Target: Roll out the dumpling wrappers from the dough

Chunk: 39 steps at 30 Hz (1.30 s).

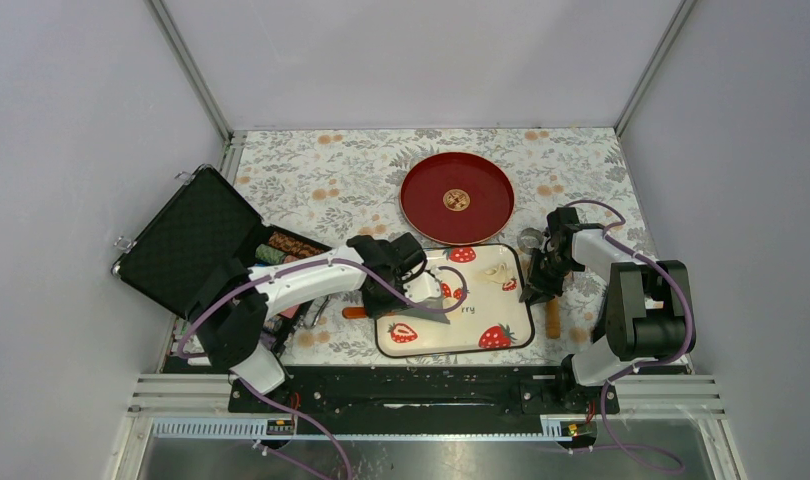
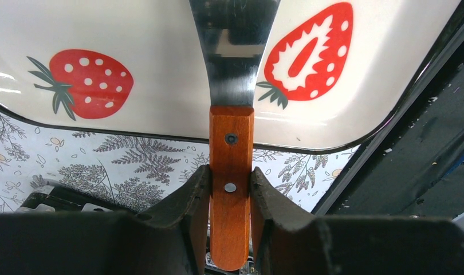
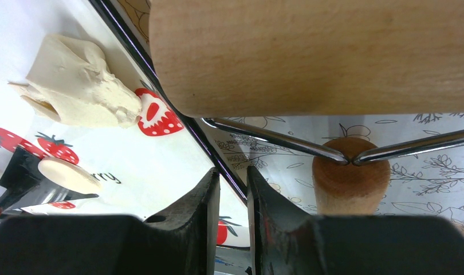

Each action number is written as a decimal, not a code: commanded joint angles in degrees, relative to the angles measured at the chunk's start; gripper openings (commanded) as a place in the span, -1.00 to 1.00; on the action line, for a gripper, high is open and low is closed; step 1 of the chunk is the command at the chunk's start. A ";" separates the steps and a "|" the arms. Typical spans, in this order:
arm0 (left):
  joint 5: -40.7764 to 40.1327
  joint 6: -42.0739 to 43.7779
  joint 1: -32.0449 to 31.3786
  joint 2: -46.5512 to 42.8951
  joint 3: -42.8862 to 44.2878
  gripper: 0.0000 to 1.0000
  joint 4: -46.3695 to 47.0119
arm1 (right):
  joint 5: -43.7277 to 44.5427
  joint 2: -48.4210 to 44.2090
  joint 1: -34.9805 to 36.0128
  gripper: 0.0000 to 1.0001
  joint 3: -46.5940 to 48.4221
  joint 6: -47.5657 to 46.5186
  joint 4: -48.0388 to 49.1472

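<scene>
Carrying a wrapper (image 3: 69, 175) on the spatula (image 2: 232, 63) over the strawberry tray (image 1: 511, 335), my left claw (image 2: 231, 189) pinches its handle; tilt drops it. Right claw (image 3: 232, 189), pressed nearly together, could drag the roller (image 3: 310, 51) toward the dough (image 3: 81, 86).

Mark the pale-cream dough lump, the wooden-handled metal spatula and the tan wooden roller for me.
Pale-cream dough lump (image 3: 81, 86): right wrist view, its middle.
Wooden-handled metal spatula (image 2: 231, 149): left wrist view, upper handle.
Tan wooden roller (image 3: 310, 54): right wrist view, barrel.
</scene>
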 commanded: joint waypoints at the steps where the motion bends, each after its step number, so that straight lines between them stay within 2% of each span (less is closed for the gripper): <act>1: 0.51 -0.18 -0.84 0.77 3.25 -1.00 5.18 | -2.74 -0.49 0.13 -0.50 -0.04 1.17 0.75; 17: 0.88 -0.76 -1.14 2.12 3.98 -1.00 5.52 | -2.75 -0.44 0.15 -0.50 0.04 1.06 0.82; 39: 6.49 -10.51 -0.95 -5.44 -6.66 -1.00 23.45 | -3.14 -0.59 0.12 -0.49 -0.10 1.07 0.83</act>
